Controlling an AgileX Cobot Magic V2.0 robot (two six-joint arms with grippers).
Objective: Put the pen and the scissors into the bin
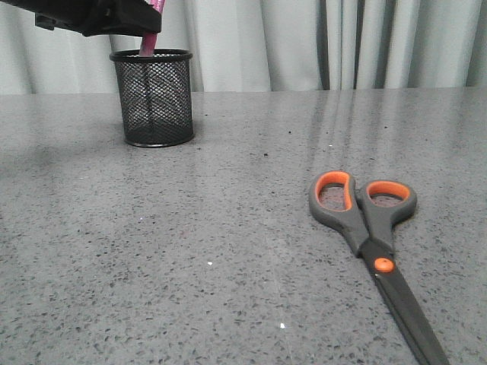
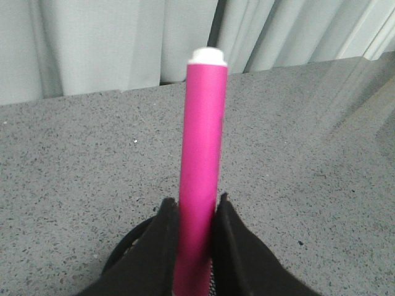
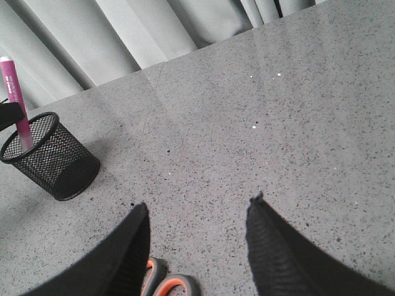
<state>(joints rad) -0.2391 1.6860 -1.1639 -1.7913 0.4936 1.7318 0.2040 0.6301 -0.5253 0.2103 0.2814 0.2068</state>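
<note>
The black mesh bin [image 1: 154,97] stands at the far left of the table. My left gripper [image 2: 196,206] is shut on the magenta pen [image 2: 201,166] and holds it upright over the bin, its lower end inside the rim [image 1: 149,43]. The bin [image 3: 49,156] and pen [image 3: 15,98] also show in the right wrist view. The scissors [image 1: 371,239] lie flat at the near right, handles toward the far side, blades toward the near edge. My right gripper [image 3: 199,209] is open and empty above the table, the scissors' handles [image 3: 168,285] just below its fingers.
The grey speckled table [image 1: 228,228] ends at pale curtains [image 1: 342,42] behind it. Only the bin's rim [image 2: 126,243] peeks out beside my left fingers.
</note>
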